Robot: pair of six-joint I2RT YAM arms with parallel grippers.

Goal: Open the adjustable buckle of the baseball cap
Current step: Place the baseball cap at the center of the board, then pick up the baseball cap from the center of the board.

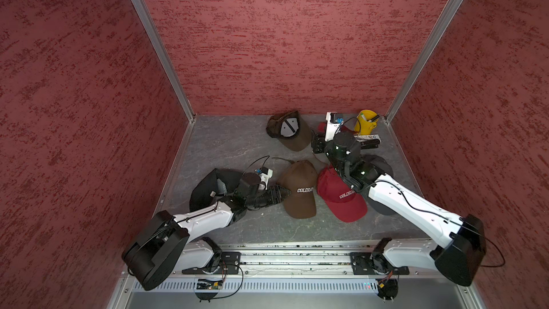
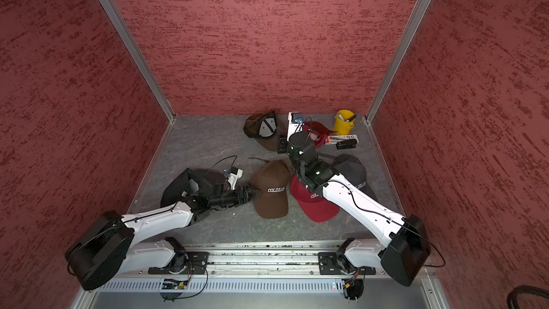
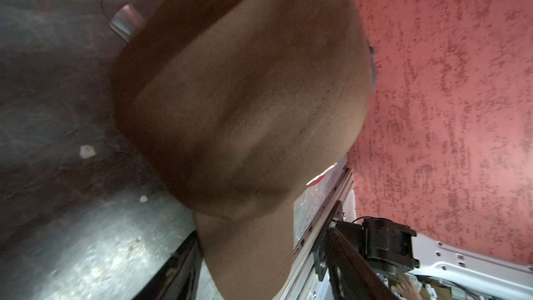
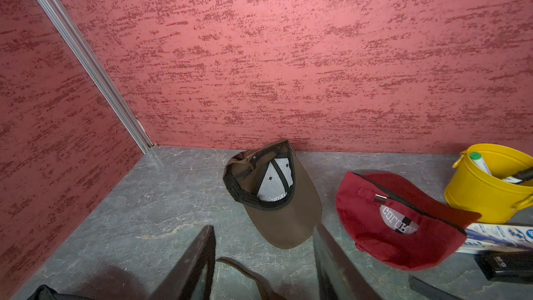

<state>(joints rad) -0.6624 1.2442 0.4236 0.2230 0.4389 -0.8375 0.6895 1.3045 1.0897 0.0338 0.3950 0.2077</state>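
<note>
Top views: you see the brown baseball cap [image 1: 298,188] lying crown up in the middle of the grey floor [image 1: 231,144], its COLORADO lettering facing the rail. It sits between a black cap [image 1: 208,185] and a red cap [image 1: 341,203]. The left gripper [image 1: 283,193] lies low over the floor, with its tips at the side of the brown cap that faces the black cap. The right arm reaches across the red cap and a dark grey cap [image 1: 381,160].

Left wrist view: the brown crown fills most of the frame. The left gripper's fingers stand apart with cap fabric between them. A bare gap shows beside one finger, so nothing is clamped. The metal buckle [image 3: 127,21] shows at the cap's far edge, over the floor; you cannot tell whether it is undone.

Right wrist view: the right gripper [image 4: 264,227] holds its fingers apart. The brown strap [image 4: 239,269] lies on the floor between them and is not pinched. Beyond it, an olive cap [image 4: 274,197] rests upside down near the rear wall. Beside that lie an upturned red cap [image 4: 398,226] and a yellow bucket [image 4: 490,194] holding markers.
</note>
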